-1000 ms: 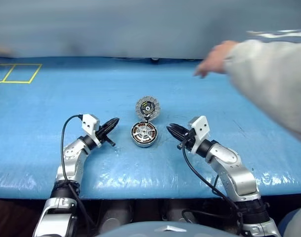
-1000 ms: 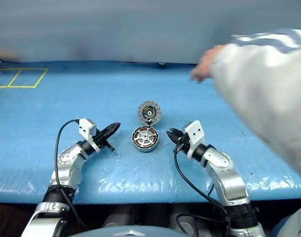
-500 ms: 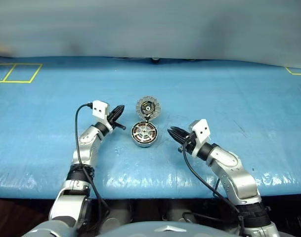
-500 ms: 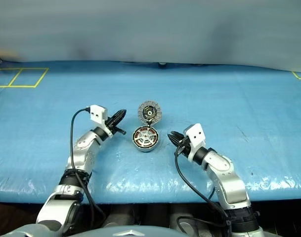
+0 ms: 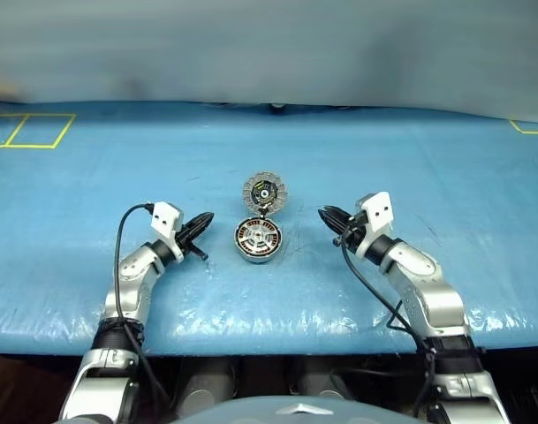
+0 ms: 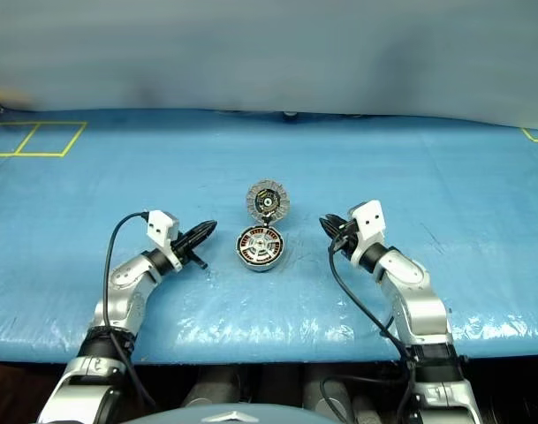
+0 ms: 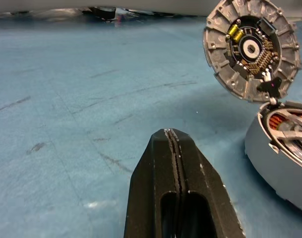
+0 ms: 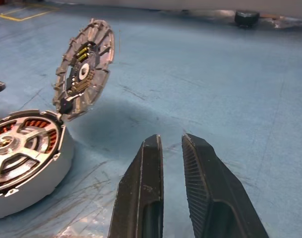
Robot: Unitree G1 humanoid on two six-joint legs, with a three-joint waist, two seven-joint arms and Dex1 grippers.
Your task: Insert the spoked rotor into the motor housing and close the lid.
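Housing (image 5: 257, 239) sits mid-table on blue sheet (image 5: 92, 177), lid (image 5: 264, 191) hinged up at its far edge and standing near upright, ribbed face w/ dark centre toward the robot. Silver spokes and hub show inside the housing over copper windings; can't tell a black rotor ring. Head views: L gripper (image 5: 198, 224) just left of housing, tips aimed past it, not touching. R gripper (image 5: 327, 216) to the right of housing, clear gap between, pointing left toward lid. Yellow tape squares (image 5: 30, 131) at far left corner of sheet.

L wrist view: L fingers (image 7: 190, 163) pressed together, seam closed, holding nothing; lid (image 7: 252, 48) w/ circuit parts and gold component around white hub, housing rim (image 7: 270, 148) below it.

R wrist view: R fingers (image 8: 205, 168) parted by a narrow slot, nothing between; housing (image 8: 27, 163) and tilted lid (image 8: 85, 67) off to one side, apart from tips.
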